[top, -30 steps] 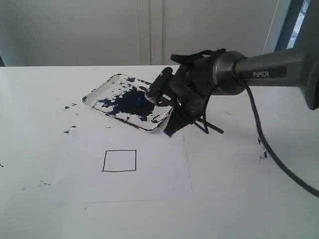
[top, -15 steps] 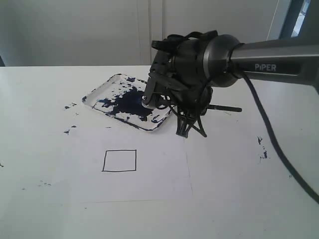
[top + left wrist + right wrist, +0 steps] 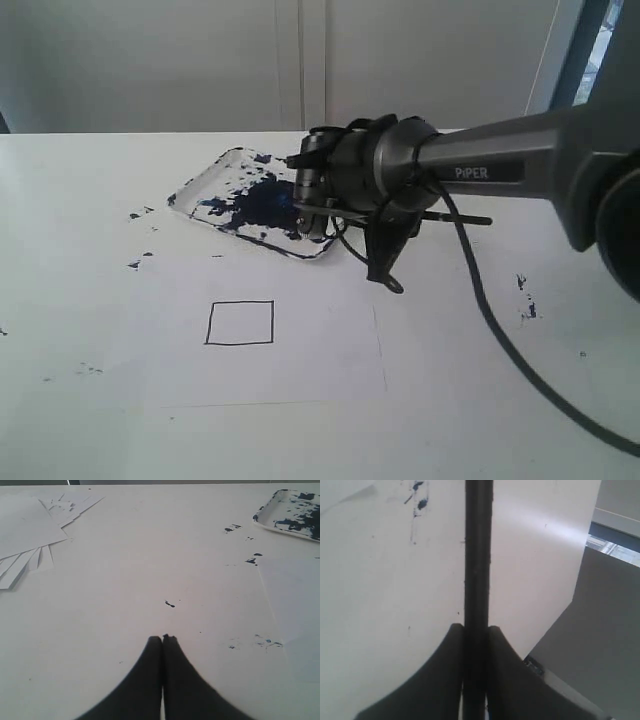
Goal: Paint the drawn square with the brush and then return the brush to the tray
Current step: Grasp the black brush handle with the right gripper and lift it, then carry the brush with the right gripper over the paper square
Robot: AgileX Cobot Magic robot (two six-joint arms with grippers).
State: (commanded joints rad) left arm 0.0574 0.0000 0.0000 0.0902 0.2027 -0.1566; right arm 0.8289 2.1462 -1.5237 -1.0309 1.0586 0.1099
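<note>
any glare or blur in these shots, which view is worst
Exterior view: soft, table washed out, yet the drawn square reads clearly. Left wrist view: even light, left gripper a black silhouette. Right wrist view: worst, the brush blurred close up, glare on the table beside it.

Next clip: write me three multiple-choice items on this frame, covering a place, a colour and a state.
1. Where is the drawn square? A on the paper sheet, nearer the camera than the tray; B inside the tray; C beyond the tray.
2. The paint in the tray is: A red; B dark blue; C green.
3. The right gripper is: A open; B shut, empty; C shut on the brush.
Key: 1A, the outline sits on the sheet; 2B, it looks blue-black; 3C, the right wrist view shows the handle clamped.
</note>
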